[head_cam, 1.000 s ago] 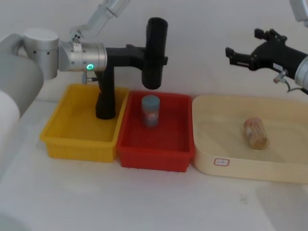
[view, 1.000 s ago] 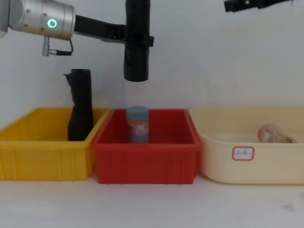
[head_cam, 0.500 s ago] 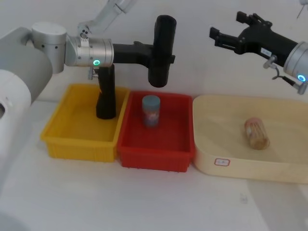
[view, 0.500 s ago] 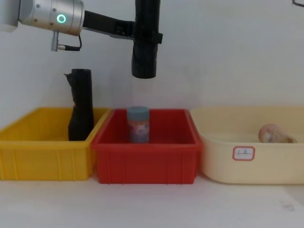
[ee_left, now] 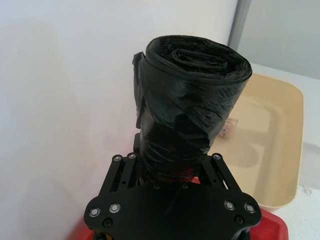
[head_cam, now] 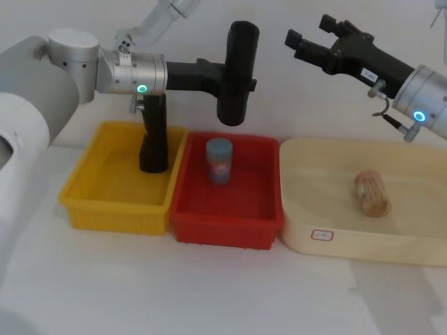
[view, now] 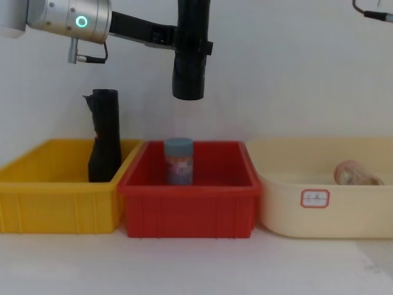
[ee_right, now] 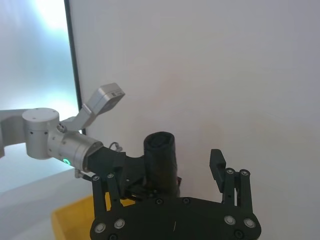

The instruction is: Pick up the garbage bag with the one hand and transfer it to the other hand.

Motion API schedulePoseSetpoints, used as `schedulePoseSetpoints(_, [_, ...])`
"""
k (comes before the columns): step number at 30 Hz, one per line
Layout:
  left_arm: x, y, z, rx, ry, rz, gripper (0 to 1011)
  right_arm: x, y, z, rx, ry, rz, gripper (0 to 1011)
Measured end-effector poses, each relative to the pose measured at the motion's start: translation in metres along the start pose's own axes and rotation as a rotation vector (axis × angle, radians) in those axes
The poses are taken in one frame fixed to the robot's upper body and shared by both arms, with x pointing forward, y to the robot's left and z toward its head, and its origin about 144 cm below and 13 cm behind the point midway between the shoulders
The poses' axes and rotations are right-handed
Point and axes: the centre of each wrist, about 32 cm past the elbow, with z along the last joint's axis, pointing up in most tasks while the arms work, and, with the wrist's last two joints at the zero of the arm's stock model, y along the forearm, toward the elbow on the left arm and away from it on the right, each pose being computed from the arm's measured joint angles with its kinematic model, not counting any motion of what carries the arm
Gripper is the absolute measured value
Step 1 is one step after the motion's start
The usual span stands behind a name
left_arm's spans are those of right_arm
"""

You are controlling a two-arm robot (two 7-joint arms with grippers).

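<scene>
Item: garbage bag, one thick black roll. It is held in the air with its long axis upright, above the back edge of the red bin. Holder: left gripper, teal ring, reaching in sideways from the robot's left with its fingers clamped round the roll's middle. Both ends of the roll stand free, the upper and the lower. Receiver: right gripper, blue ring, at about the height of the roll's top and apart from it on its right side. Its fingers are spread wide, hold nothing and point toward the roll. In the right wrist view the roll stands ahead, framed between those spread fingers, so the remaining approach looks like a straight run leftward onto a free end, probably the upper one. Count of black rolls: two, the second being the slimmer roll upright in the yellow bin. Count of containers: three in a row, namely the yellow bin, the red bin and the cream tray. Other contents: one blue-capped jar standing in the red bin and one tan cylinder lying in the cream tray.
</scene>
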Motion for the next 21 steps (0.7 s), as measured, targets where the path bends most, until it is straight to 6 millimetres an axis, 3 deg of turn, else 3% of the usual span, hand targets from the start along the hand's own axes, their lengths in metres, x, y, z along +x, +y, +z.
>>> schedulePoseSetpoints(21, [0.000, -0.001, 0.001, 0.003, -0.004, -0.003, 471, 0.007, 0.026, -0.012, -0.064, -0.064, 0.074, 1000])
